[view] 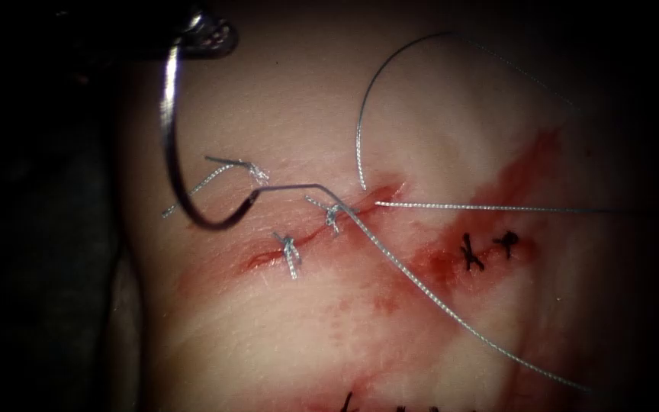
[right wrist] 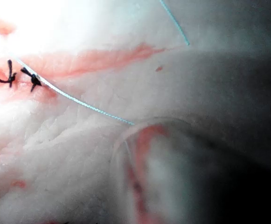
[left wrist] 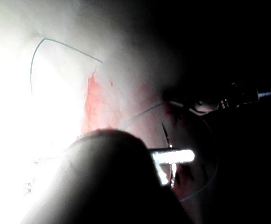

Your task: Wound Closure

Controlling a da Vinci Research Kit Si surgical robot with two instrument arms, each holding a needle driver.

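My left tool [view: 206,32] sits at the upper left, jaws shut on one end of the curved needle [view: 168,130]. The needle arcs down and hooks back up left of the cut [view: 360,200], above the tissue [view: 284,336] and not in it. Thread [view: 421,290] leaves its lower end, crosses the cut and runs off to the lower right. A second thread [view: 390,69] rises from the cut's right end in a wide loop. A thin metal tool [left wrist: 205,105], seemingly my right arm's, shows in the left wrist view. In the right wrist view, thread [right wrist: 79,103] lies over the tissue.
Silver knots with cut ends sit along the cut [view: 290,250] [view: 332,217] [view: 247,169]. Two dark stitches [view: 473,253] [view: 506,243] lie right of it in red fluid [view: 436,263]. Another thread [view: 497,207] runs level toward the right. Dark stitches [right wrist: 9,78] also show in the right wrist view.
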